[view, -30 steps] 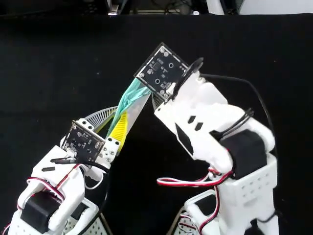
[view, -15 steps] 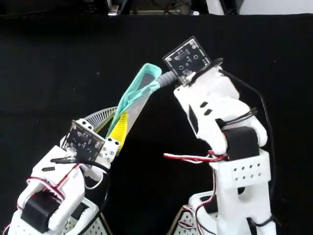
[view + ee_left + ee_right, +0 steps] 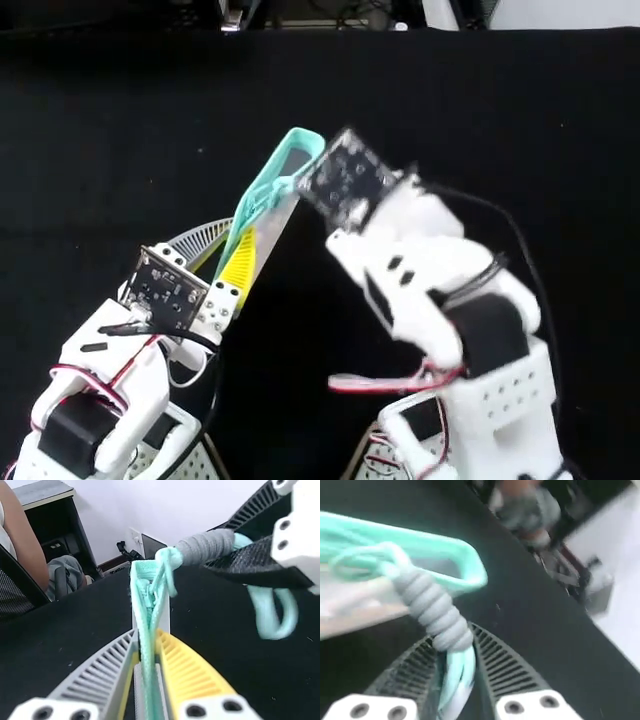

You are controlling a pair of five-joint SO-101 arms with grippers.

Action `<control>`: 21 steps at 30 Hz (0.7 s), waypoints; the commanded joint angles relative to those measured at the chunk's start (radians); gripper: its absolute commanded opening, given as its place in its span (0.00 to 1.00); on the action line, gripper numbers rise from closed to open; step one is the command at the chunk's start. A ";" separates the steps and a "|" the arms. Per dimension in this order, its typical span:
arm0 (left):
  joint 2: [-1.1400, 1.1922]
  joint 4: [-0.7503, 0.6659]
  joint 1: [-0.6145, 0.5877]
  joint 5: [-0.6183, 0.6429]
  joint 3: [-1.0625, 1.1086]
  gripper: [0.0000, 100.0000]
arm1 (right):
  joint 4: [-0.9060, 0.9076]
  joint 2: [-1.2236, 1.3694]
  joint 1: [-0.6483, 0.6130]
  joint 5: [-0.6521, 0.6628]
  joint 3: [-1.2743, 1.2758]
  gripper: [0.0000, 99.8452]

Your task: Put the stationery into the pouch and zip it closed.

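A translucent pouch point(image 3: 268, 212) with a mint-green zip edge is held off the black table between my two arms. My left gripper point(image 3: 240, 248), with one grey and one yellow finger, is shut on the pouch's near end; the zip edge point(image 3: 149, 592) runs up from between its fingers point(image 3: 185, 665). My right gripper point(image 3: 453, 636) is shut on the grey cord-wrapped zip pull point(image 3: 434, 609) with its mint loop, at the pouch's far end point(image 3: 300, 150). The pull point(image 3: 207, 544) also shows in the left wrist view beside the right gripper's dark finger point(image 3: 260, 567).
Black cloth covers the table point(image 3: 120, 120), with open room to the left, right and far side of the arms. The far edge point(image 3: 320, 30) runs along the top of the high view, with room furniture beyond.
The right arm moved a little to the right, drawing the pull along, then came back left and nearer. The pouch's far end is still off the table. The left arm barely moved.
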 commanded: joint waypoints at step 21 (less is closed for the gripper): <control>0.002 0.003 0.002 -0.003 -0.004 0.03 | -0.089 0.067 -0.146 -0.104 -0.007 0.18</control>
